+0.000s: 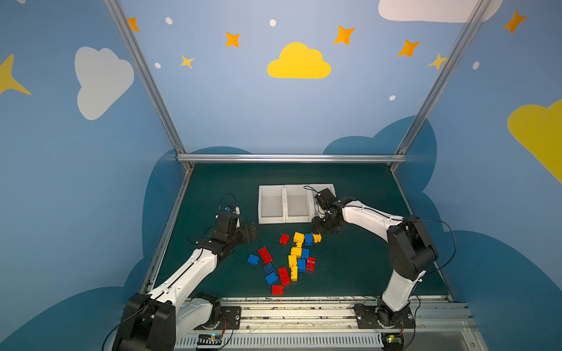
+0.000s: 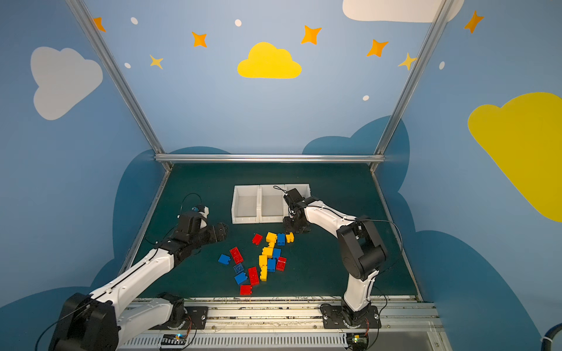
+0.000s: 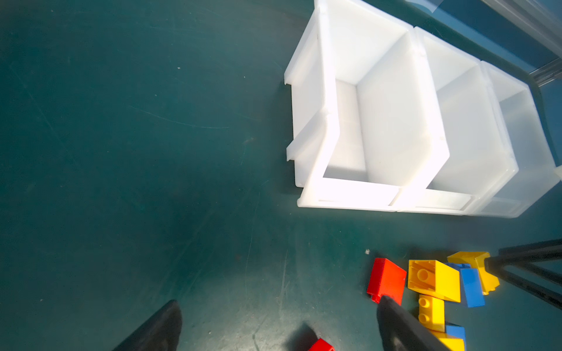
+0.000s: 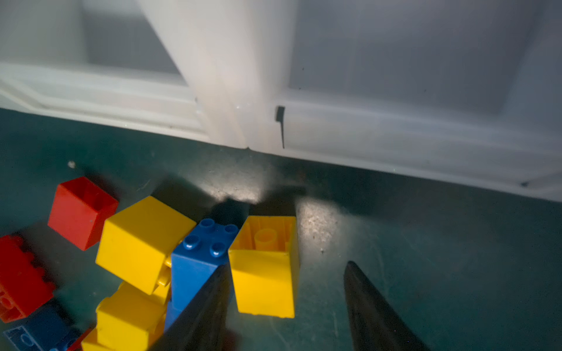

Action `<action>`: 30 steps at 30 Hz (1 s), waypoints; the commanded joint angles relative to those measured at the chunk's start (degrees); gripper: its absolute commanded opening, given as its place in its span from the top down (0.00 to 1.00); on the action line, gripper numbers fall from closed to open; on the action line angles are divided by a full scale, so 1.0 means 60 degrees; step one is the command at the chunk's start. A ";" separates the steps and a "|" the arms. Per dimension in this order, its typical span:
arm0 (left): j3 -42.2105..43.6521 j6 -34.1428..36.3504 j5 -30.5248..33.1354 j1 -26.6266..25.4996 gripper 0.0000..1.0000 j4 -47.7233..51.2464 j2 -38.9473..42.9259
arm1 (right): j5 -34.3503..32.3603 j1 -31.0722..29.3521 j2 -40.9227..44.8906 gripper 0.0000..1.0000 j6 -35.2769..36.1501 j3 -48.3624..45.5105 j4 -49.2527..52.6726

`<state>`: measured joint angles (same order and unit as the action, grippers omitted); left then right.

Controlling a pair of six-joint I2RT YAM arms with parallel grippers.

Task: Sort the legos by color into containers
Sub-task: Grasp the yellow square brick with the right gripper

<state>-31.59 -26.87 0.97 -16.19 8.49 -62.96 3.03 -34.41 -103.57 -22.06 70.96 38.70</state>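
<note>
Several red, blue and yellow legos lie scattered on the green mat (image 1: 213,197), in front of three white containers (image 1: 271,219) set side by side. My right gripper (image 4: 287,266) is down at the far right end of the pile, straddling a small yellow lego (image 4: 264,273) that lies on its side. One finger (image 4: 213,291) is over a blue lego (image 4: 194,267) right beside that lego; the other finger (image 4: 365,297) stands apart from it. In both top views this gripper (image 1: 322,228) hides part of the right container. My left gripper (image 3: 279,300) hovers open and holds nothing, left of a red lego (image 3: 386,279).
The containers (image 2: 245,219) hold no legos that I can see. The pile runs from a red lego (image 1: 284,239) near the containers to another red lego (image 1: 277,289) near the front rail (image 1: 304,304). Metal frame posts edge the mat.
</note>
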 commanded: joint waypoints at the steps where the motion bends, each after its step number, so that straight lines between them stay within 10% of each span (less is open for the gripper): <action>1: 0.0098 -0.0060 -0.0074 -0.0027 0.00 -0.0112 0.0073 | -0.0101 -0.0122 -0.0181 0.41 -0.0028 0.0225 0.0401; 30: 0.0455 -0.0326 -0.0003 -0.0178 0.00 -0.0054 0.0497 | -0.0248 -0.0377 -0.0547 0.54 0.0229 0.0190 0.0696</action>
<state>-29.41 -28.27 0.95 -16.95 8.36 -61.14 2.22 -36.32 -106.30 -20.80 71.46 41.50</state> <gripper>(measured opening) 0.996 0.470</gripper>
